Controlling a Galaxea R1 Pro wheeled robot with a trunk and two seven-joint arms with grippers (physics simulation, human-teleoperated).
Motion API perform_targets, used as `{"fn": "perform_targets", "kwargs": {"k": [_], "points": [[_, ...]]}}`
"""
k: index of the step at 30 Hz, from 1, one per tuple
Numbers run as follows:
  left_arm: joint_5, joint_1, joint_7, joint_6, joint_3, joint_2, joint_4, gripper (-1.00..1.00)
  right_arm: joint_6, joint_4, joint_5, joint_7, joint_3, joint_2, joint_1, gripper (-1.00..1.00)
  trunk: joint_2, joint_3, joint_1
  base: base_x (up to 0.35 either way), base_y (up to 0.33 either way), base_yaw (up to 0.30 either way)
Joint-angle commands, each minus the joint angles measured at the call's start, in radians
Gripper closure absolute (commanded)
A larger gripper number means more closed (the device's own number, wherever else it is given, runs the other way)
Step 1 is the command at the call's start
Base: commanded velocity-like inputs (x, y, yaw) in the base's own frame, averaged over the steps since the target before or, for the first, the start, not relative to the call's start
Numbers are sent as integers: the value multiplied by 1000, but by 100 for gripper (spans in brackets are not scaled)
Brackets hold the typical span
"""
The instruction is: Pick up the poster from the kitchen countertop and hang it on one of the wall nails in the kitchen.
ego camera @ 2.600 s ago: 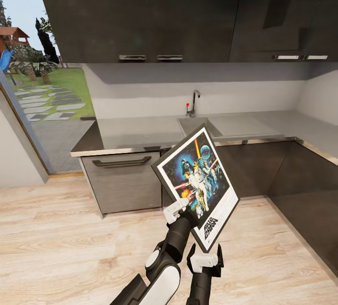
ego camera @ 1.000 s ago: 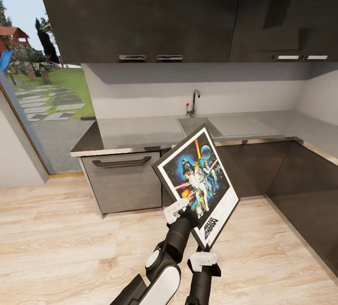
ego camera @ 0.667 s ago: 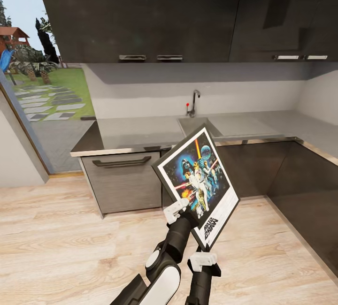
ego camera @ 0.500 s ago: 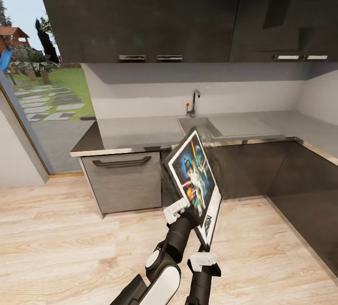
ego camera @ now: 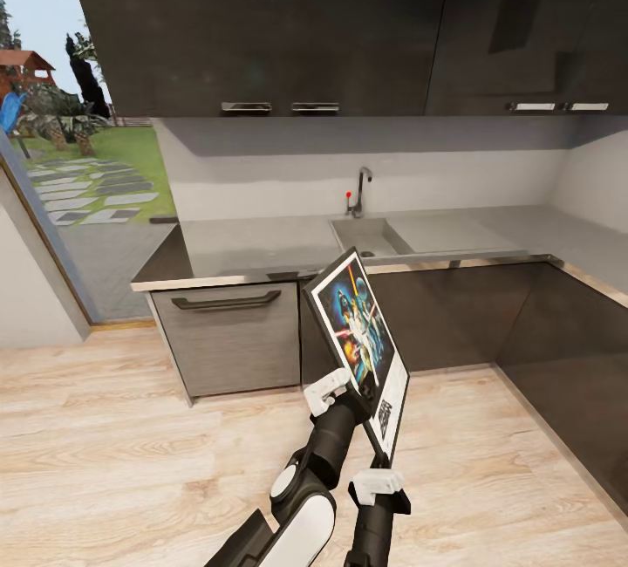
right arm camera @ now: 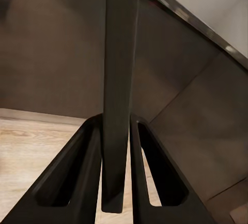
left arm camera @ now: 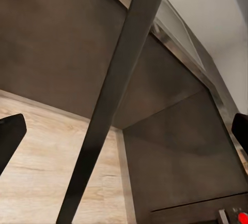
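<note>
Two grippers are seen: the poster's (ego camera: 359, 336) bottom edge is clamped by the right gripper (ego camera: 380, 469); the left gripper (ego camera: 336, 388) is spread wide, clear of the tabletop (ego camera: 262, 244).

Open air above the kitchen countertop (ego camera: 253, 244); tap (ego camera: 359, 190) and overhead cabinets (ego camera: 262, 26) bound it.

The grey tabletop (ego camera: 253, 244) runs along the far wall, with an inset sink (ego camera: 371, 236) and chrome tap (ego camera: 359, 192).
</note>
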Motion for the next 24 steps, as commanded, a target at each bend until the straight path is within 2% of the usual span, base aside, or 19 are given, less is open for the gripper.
{"fn": "perform_targets", "kwargs": {"k": [1, 14, 24], "points": [[10, -1, 4, -9, -2, 0, -1, -100, -13, 1, -2, -1, 2, 0, -1, 100, -1, -1, 0, 0, 0, 0], [10, -1, 3, -9, -2, 0, -11, -100, -13, -2, -2, -2, 2, 0, -1, 100, -1, -1, 0, 0, 0, 0], [8, -1, 7, -9, -2, 0, -66, -100, -13, -27, -3, -2, 2, 0, -1, 100, -1, -1, 0, 0, 0, 0]]}}
